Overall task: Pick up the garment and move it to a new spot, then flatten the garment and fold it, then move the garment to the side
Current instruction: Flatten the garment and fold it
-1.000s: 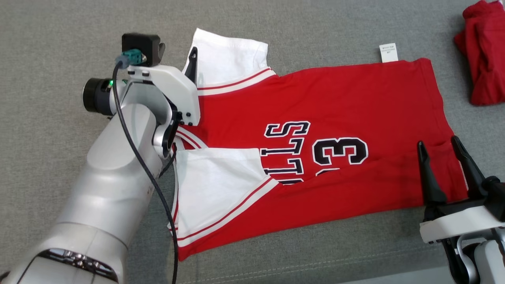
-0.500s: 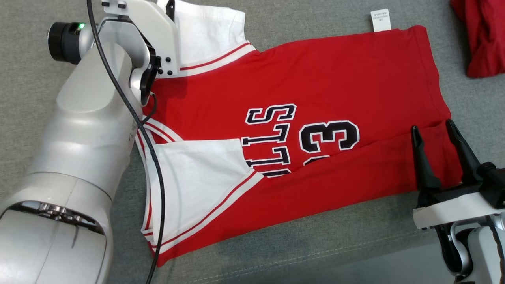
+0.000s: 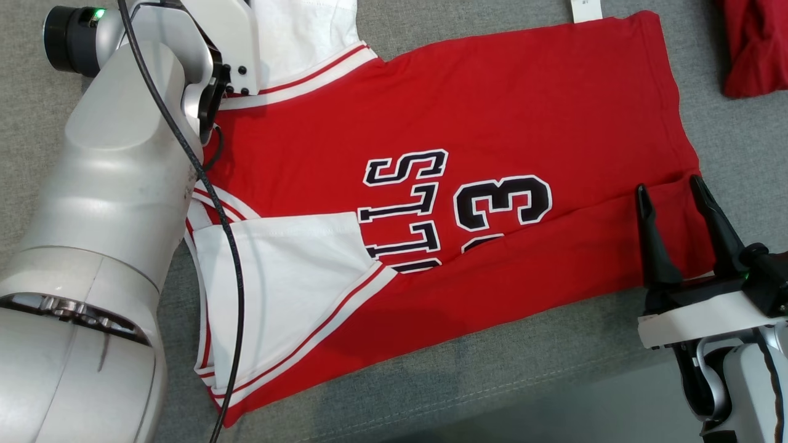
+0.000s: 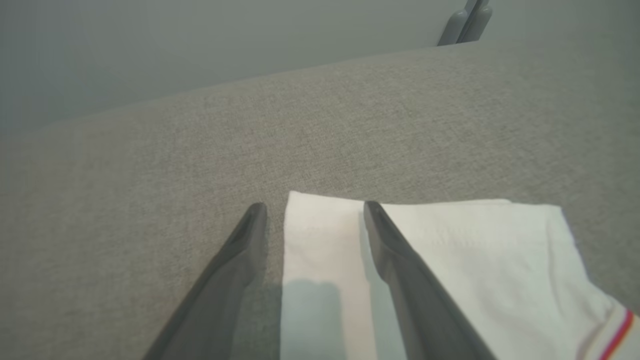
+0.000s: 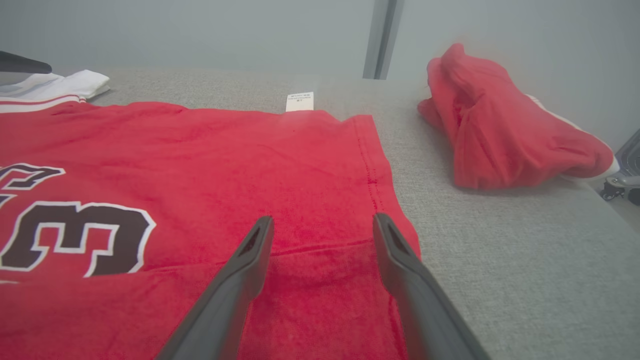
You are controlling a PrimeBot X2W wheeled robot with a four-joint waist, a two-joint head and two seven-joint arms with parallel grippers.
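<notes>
Both hands are spread: left hand (image 4: 314, 206) astride the white sleeve (image 4: 450, 240) at 11 o'clock, right hand (image 3: 669, 184) over the jersey (image 3: 492, 111) hem. A shallow pinch maybe catches one layer only.

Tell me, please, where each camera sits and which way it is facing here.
Head view: on the robot's head, looking down at the jersey spread on grey fabric; its left forearm and right tool show.
Left wrist view: on the left wrist, looking low along the open left tool over the jersey's white sleeve.
Right wrist view: on the right wrist, looking along the open right tool across the hem towards a crumpled red garment.
Shared: head and right wrist views both show the number 3 and that garment.
</notes>
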